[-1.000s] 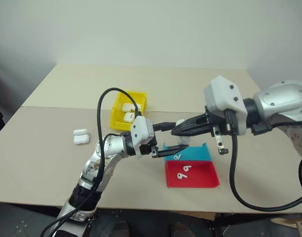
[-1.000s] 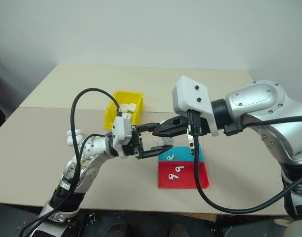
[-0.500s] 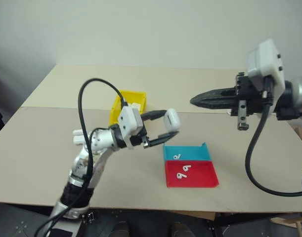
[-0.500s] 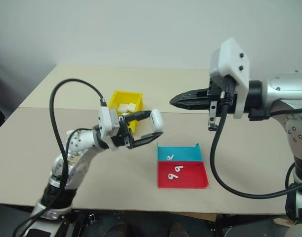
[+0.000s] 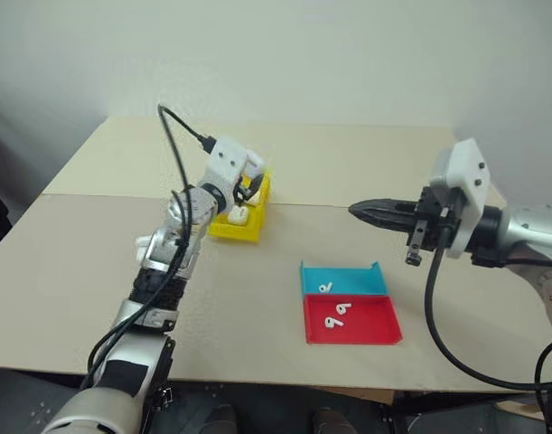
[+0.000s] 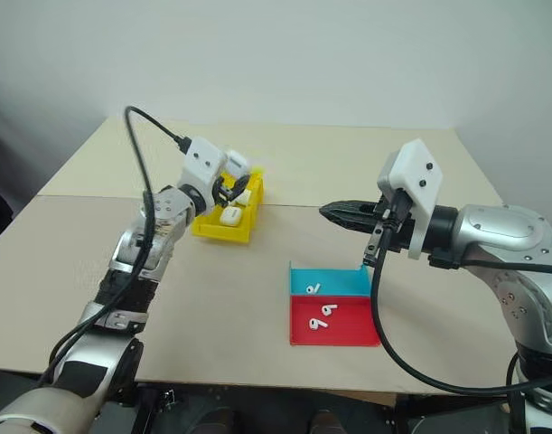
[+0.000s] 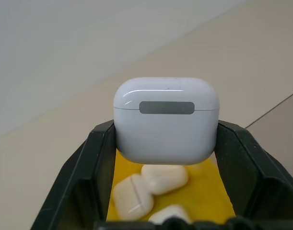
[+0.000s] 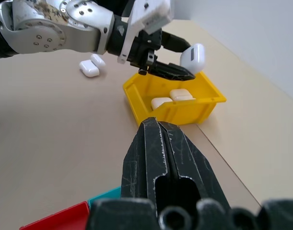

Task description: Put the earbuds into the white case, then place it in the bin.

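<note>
My left gripper [image 6: 230, 177] is shut on the white case [image 7: 165, 120], whose lid is closed, and holds it just above the far end of the yellow bin [image 5: 223, 227]. A few identical cases [image 7: 163, 177] lie inside the bin. My right gripper [image 5: 357, 211] is shut and empty, hovering above the table right of centre, pointing left. One of the earbuds [image 5: 324, 287] lies in the blue tray [image 5: 359, 282]. Two more earbuds [image 5: 334, 316] lie in the red tray [image 5: 370, 327].
Two spare white cases [image 8: 90, 67] rest on the table to the left of the bin, beside my left arm. The blue and red trays sit one behind the other near the front of the table, below my right gripper.
My left arm swung from the table's centre back and left to the bin, carrying the case. My right gripper drew away to the right.
</note>
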